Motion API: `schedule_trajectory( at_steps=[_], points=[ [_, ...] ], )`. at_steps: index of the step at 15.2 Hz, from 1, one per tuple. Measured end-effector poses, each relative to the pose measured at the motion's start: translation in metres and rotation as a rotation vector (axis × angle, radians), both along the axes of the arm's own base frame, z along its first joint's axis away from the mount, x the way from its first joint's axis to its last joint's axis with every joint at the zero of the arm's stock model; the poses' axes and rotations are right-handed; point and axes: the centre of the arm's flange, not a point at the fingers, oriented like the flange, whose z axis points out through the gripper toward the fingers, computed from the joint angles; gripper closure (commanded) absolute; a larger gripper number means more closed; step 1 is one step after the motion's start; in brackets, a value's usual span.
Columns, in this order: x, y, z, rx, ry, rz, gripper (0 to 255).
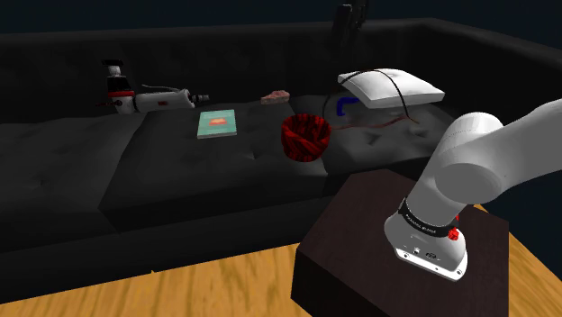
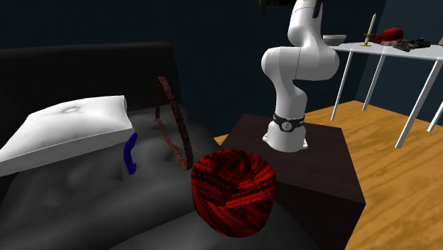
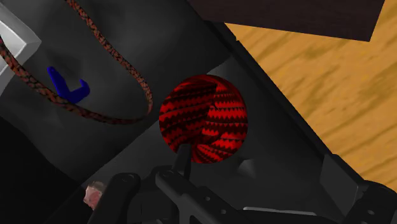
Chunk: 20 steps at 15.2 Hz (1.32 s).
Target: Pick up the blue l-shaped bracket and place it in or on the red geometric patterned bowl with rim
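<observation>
The blue L-shaped bracket lies on the dark sofa seat, tucked against the edge of a white pillow. The red bowl with a black zigzag pattern sits on the same seat, a short way from the bracket toward the sofa's front edge. My black gripper hangs high above both, near the sofa back in the shoulder view. It holds nothing that I can see. In the wrist view the bowl lies just ahead of the hand, and the bracket further off to the side.
A brown patterned strap loops across the seat between bracket and bowl. A teal book, a white power tool and a small pink object lie further along the sofa. The dark stand borders the seat. A white table stands behind.
</observation>
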Motion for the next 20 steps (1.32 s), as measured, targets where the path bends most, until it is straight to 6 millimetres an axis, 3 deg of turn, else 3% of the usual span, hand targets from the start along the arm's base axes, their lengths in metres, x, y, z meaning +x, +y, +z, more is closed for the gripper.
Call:
schedule_trajectory(
  at_steps=[3,20],
  points=[
    [0.006,-0.012,-0.008,-0.001,0.009,0.008,0],
    [0.07,-0.178,-0.145,-0.023,0.134,0.127,0]
  ],
)
